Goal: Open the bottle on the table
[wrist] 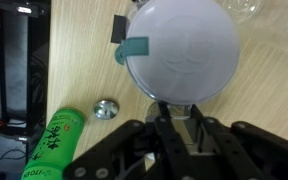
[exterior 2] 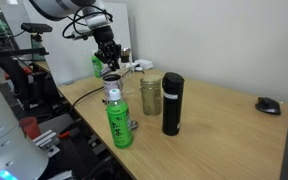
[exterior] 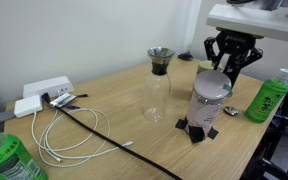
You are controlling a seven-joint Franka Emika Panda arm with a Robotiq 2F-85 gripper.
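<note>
The bottle (exterior: 209, 103) (exterior 2: 112, 82) stands upright on the wooden table (exterior: 114, 120), a squat whitish body with a dark band and a broad white cap (wrist: 179, 45). It also shows in an exterior view under the arm. My gripper (exterior: 229, 72) hangs just above the cap's edge, also seen in an exterior view (exterior 2: 110, 66). In the wrist view the two fingers (wrist: 179, 105) stand close together at the cap's rim, pinching a small grey part of it. A teal tab (wrist: 134, 52) sticks out of the cap's side.
A glass carafe (exterior: 159, 85) stands beside the bottle. One green bottle (exterior: 267, 97) stands upright on the table with a small silver cap (wrist: 106, 108) near it. Another green bottle (exterior 2: 119, 125) stands upright. There is also a black tumbler (exterior 2: 172, 103), a mouse (exterior 2: 269, 105), and a power strip (exterior: 44, 90) with cables.
</note>
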